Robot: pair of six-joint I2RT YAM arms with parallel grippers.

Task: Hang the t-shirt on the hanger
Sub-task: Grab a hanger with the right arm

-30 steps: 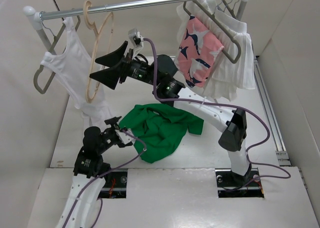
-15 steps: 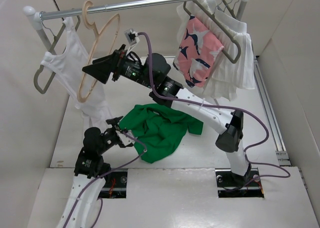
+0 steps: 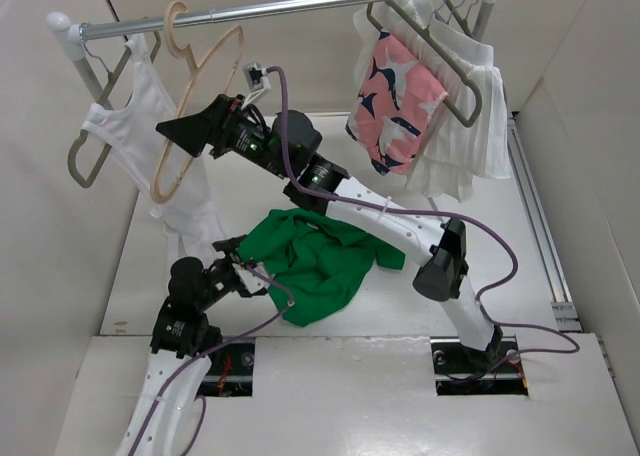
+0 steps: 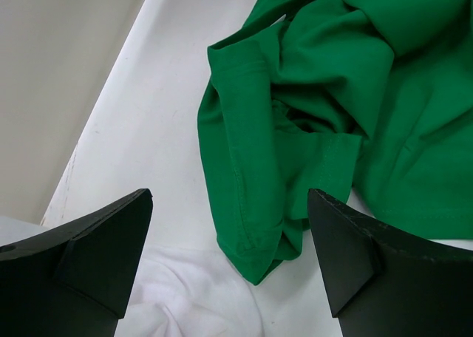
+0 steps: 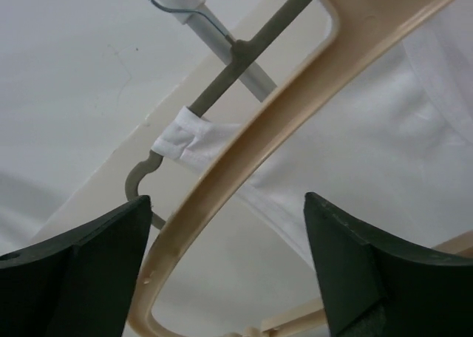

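Right gripper (image 3: 172,136) has swung left over the last second and now has the hanger (image 5: 255,141) between its jaws. They're wide open, one either side of the beige arm, not clamped yet. My guess is it's lining up a grab to lift the hanger off the rail (image 3: 300,6), next to the white tank top (image 3: 140,126). T-shirt (image 3: 320,261) sits crumpled on the table. Left gripper (image 4: 229,196) hovers open over its near edge, probably waiting its turn.

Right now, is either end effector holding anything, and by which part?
Nothing: right end effector open at the hanger, left end effector open over the t-shirt.
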